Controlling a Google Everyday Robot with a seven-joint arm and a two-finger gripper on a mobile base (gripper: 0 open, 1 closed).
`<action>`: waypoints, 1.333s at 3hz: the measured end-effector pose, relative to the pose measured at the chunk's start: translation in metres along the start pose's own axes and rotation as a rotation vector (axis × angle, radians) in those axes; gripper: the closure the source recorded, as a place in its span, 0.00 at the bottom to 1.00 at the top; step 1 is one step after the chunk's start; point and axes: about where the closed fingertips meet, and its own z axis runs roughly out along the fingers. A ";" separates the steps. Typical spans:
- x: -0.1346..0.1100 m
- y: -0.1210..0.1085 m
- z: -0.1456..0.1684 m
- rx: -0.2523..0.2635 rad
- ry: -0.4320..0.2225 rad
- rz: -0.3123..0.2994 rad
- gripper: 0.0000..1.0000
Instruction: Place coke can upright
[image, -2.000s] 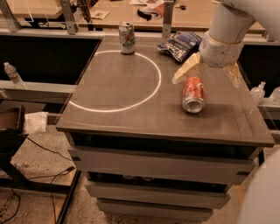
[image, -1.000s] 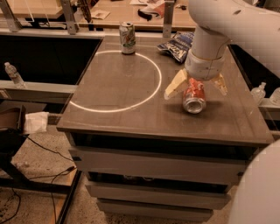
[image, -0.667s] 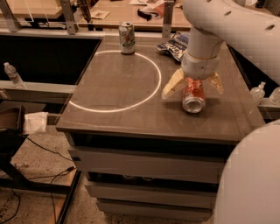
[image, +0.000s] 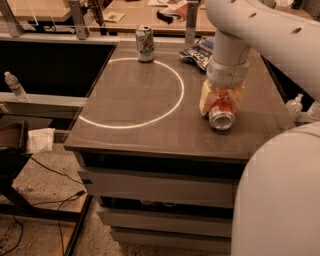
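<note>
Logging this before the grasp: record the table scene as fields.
red aluminium soda can: lying on its side, right of the white ring, silver end toward the camera
hand: down over the red can
green-and-white soda can: upright, back edge of the grey table
dark blue snack bag: back right of the table
task state: red can not yet upright
</note>
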 end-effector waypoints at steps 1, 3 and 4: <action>-0.002 -0.001 0.000 0.013 0.007 -0.010 0.65; -0.016 0.004 -0.065 -0.193 -0.134 -0.111 1.00; -0.026 -0.001 -0.076 -0.368 -0.206 -0.228 1.00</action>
